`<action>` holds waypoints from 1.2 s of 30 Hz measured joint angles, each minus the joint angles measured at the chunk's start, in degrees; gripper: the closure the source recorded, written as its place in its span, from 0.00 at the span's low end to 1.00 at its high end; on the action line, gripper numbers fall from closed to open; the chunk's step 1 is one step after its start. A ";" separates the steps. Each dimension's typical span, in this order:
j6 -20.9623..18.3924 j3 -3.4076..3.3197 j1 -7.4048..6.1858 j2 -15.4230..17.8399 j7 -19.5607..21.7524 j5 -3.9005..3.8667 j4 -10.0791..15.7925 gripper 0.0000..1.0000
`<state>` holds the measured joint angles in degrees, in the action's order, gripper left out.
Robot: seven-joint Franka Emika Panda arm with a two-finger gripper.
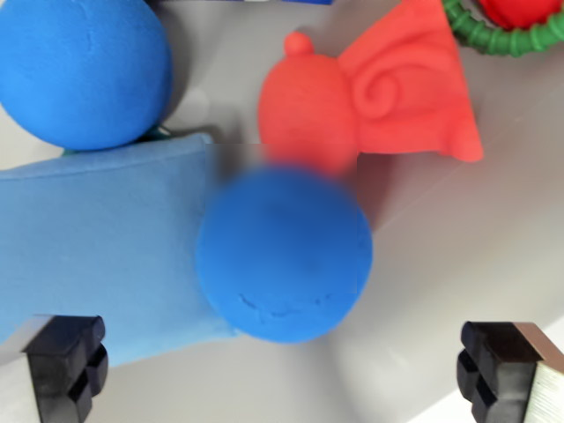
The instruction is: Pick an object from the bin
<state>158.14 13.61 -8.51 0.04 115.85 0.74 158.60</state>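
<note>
The gripper [284, 370] stands wide apart, its two black fingertips [66, 363] showing at the bottom corners of the wrist view, one at the left and one at the right. Nothing is held between them, and neither pad touches anything.

Between the fingers and a little above their tips lies a blue ball [284, 256], slightly blurred, with a faint crease near its lower edge. It sits about midway between the two, clear of both. Its left side rests against or overlaps a light blue cloth [97, 242], which spreads across the wrist view's left and runs down behind the left fingertip.

Just above the ball is a red snail-shaped toy [370, 97], its rounded head nearest the ball and its spiral body behind. At the top left is a second, larger blue ball [79, 70], touching the cloth's upper edge. At the top right corner a green ribbed ring [502, 37] encircles something red, mostly cut off. All lie on the pale grey floor of the bin [458, 247].
</note>
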 joint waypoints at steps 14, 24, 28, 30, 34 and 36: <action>7.03 -1.82 -0.29 -7.68 4.27 -5.93 -0.40 0.00; 8.85 -2.96 -0.98 -9.79 5.70 -7.82 -0.77 0.00; 8.93 -3.02 -1.03 -9.90 5.77 -7.86 -0.82 1.00; 8.94 -3.03 -1.04 -9.90 5.77 -7.86 -0.82 1.00; 8.94 -3.03 -1.04 -9.90 5.78 -7.86 -0.83 1.00; 8.94 -3.03 -1.04 -9.90 5.78 -7.86 -0.83 1.00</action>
<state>167.08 10.58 -9.55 -9.87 121.63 -7.13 157.77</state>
